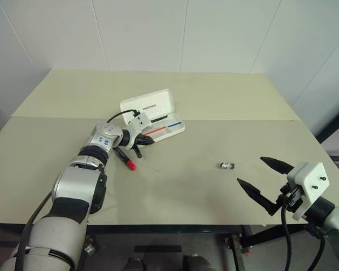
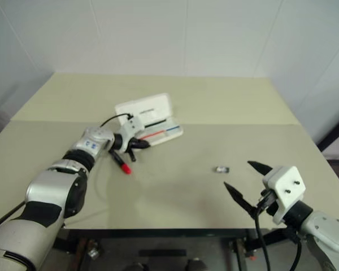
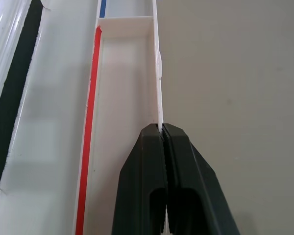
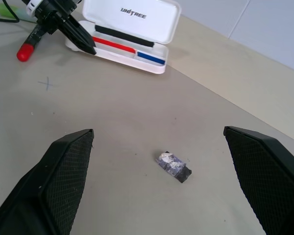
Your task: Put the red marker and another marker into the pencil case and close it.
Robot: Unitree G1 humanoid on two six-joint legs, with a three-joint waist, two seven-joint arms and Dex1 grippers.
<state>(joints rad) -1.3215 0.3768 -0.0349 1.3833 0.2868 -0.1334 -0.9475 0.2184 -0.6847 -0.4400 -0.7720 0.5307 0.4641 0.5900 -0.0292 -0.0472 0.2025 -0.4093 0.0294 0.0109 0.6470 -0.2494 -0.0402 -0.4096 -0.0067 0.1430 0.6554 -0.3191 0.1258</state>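
Left gripper (image 1: 146, 140) fingers clenched on the open pencil case (image 1: 153, 115) wall; right gripper (image 1: 265, 180) released; red marker (image 1: 125, 159) unpacked on bench (image 1: 181, 186).

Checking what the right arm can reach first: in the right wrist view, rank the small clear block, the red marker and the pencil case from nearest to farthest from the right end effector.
1. Clear block: on the table between the open fingers.
2. Pencil case: open, farther back.
3. Red marker: far corner, beside the case; nearly level with it, a close call.
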